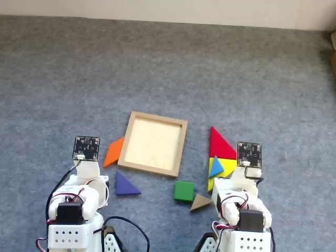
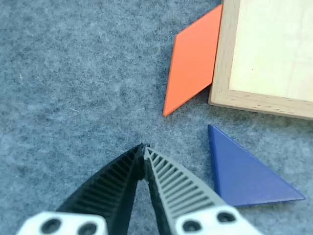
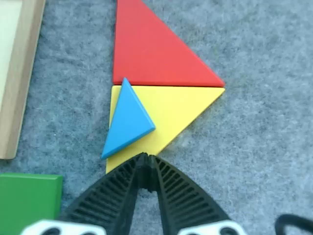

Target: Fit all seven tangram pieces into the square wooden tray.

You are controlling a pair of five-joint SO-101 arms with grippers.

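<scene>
The square wooden tray (image 1: pixel 154 143) lies empty near the middle of the grey felt-covered desk (image 1: pixel 236 68). All seven tangram pieces are outside it, so the task looks not yet begun.

An orange parallelogram (image 1: pixel 114 151) rests against the tray's rim on the left arm's side, and a dark blue triangle (image 1: pixel 125 186) sits near the tray's corner there. On the right arm's side, a large red triangle (image 1: pixel 219 144) and a large yellow triangle (image 1: pixel 227 166) lie edge to edge, with a small light blue triangle (image 1: pixel 216 167) on top of the yellow one. A green square (image 1: pixel 184 190) and a small tan triangle (image 1: pixel 199 201) lie close by.

The left gripper (image 2: pixel 143 149) hangs over bare felt near the orange and dark blue pieces, its fingers together and holding nothing. The right gripper (image 3: pixel 146 159) hangs at the yellow triangle's edge, fingers likewise together. All seven placements are left to do.
</scene>
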